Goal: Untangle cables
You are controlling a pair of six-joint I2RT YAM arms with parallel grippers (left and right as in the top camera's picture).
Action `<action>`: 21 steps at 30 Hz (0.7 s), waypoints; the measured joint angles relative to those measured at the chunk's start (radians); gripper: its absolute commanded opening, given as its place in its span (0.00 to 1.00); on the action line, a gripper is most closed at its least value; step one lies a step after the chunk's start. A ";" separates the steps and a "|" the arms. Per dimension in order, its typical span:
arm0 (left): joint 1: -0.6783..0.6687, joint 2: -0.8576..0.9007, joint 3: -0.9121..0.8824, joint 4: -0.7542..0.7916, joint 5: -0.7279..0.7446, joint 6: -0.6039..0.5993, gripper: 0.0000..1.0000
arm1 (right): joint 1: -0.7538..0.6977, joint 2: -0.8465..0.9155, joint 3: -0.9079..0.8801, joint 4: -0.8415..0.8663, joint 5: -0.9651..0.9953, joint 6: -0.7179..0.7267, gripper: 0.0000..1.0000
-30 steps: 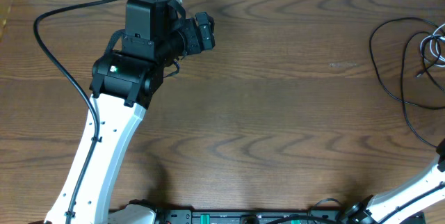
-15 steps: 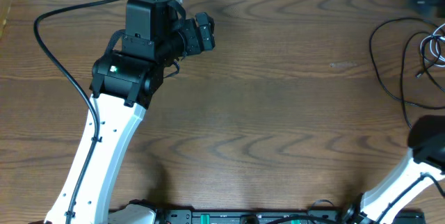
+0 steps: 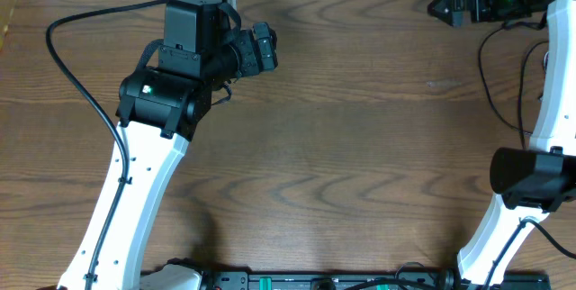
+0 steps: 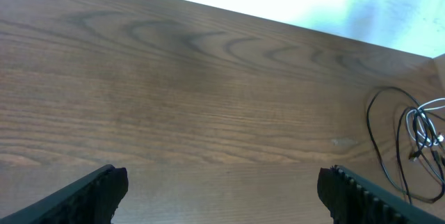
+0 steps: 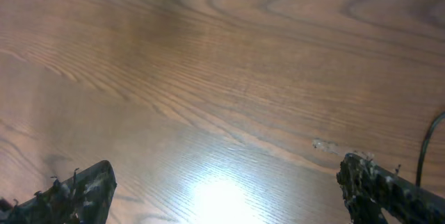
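Open wood across the middle of the table (image 3: 360, 146), passable from 9 through 6 o'clock. Blocked at 10 o'clock by the left arm (image 3: 171, 83), at 3 o'clock by the right arm (image 3: 549, 101). Snag risk around 2 o'clock: loose cables (image 4: 422, 123) beside that arm.

Left gripper (image 3: 267, 45), just left of centre, faces right, jaws wide apart; right gripper (image 3: 447, 4), at far right, faces left, jaws equally wide.

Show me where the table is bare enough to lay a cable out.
The brown wooden table is bare across its middle, from the open left gripper to the thin black cable's loop. The right edge is crowded: that loop, the bundled white cable, and the white right arm across them, its open right gripper at the far edge.
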 measured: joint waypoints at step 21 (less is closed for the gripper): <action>0.000 0.000 0.000 0.000 0.000 0.000 0.94 | 0.049 -0.002 0.000 -0.027 0.119 0.046 0.99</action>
